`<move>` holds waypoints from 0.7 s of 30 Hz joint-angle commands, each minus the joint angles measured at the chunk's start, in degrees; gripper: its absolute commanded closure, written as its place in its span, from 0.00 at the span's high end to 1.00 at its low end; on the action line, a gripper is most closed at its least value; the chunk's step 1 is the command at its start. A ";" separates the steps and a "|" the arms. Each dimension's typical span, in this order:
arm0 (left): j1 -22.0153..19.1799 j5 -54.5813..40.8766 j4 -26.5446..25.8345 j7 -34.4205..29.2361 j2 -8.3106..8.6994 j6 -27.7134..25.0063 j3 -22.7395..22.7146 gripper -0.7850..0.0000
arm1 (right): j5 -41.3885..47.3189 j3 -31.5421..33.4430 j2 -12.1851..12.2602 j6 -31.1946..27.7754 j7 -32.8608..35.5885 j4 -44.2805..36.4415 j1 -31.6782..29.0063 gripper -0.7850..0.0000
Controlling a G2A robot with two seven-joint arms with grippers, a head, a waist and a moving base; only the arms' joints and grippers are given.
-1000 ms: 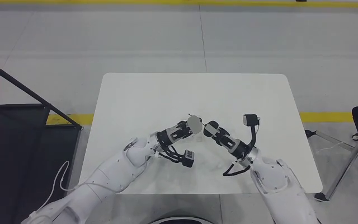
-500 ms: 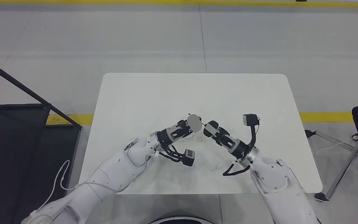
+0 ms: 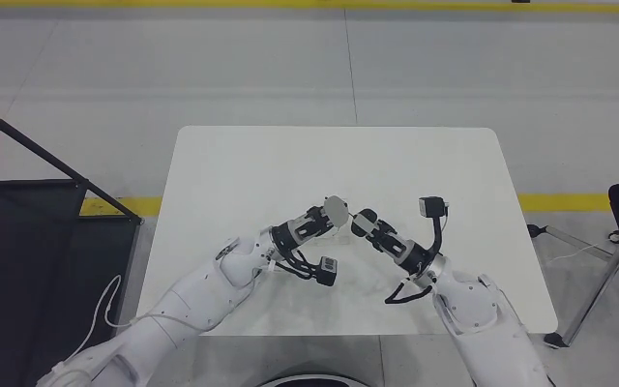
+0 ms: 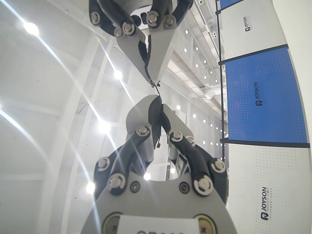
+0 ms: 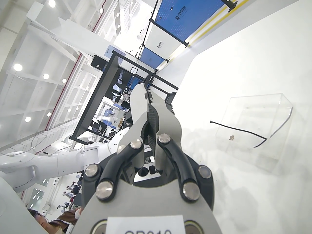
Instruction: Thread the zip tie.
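A thin black zip tie (image 4: pixel 156 89) bridges the tiny gap at the centre of the left wrist view. The left gripper (image 4: pixel 158 98), below, and the right gripper (image 4: pixel 152 82), above, each pinch one end, over the middle of the table (image 3: pixel 242 164). A second tie (image 5: pixel 237 130) lies at a clear box (image 5: pixel 280 113).

You had on record: table (image 3: pixel 251 174), smooth matt white; left gripper (image 4: pixel 158 98) and right gripper (image 5: pixel 146 91), satin grey metal, matt black pads (image 4: pixel 154 113); zip tie (image 4: pixel 156 90), black plastic; box (image 5: pixel 268 108), clear glossy plastic; spare tie (image 5: pixel 235 129) inside, black plastic.
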 commanded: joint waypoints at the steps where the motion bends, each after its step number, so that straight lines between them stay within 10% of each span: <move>1: -0.05 0.00 0.02 -0.08 0.00 0.03 0.09 0.03 | -0.09 0.03 -0.02 0.09 -0.06 -0.01 0.00 0.00; 11: -0.12 0.00 0.19 -0.30 -0.02 0.26 0.42 0.15 | -0.04 0.08 -0.10 0.14 -0.11 0.04 0.02 0.00; 13: -0.07 0.00 0.28 -0.43 -0.01 0.50 0.38 0.40 | 0.05 0.11 -0.12 0.15 -0.15 0.10 0.05 0.00; 15: 0.08 0.00 0.12 -0.72 0.04 0.90 0.12 1.00 | 0.24 0.19 -0.14 0.15 -0.23 0.18 0.07 0.00; 21: 2.10 0.00 -2.23 -0.34 0.85 3.06 -2.68 1.00 | 0.33 0.82 -0.15 -0.46 -1.16 0.20 -0.24 0.00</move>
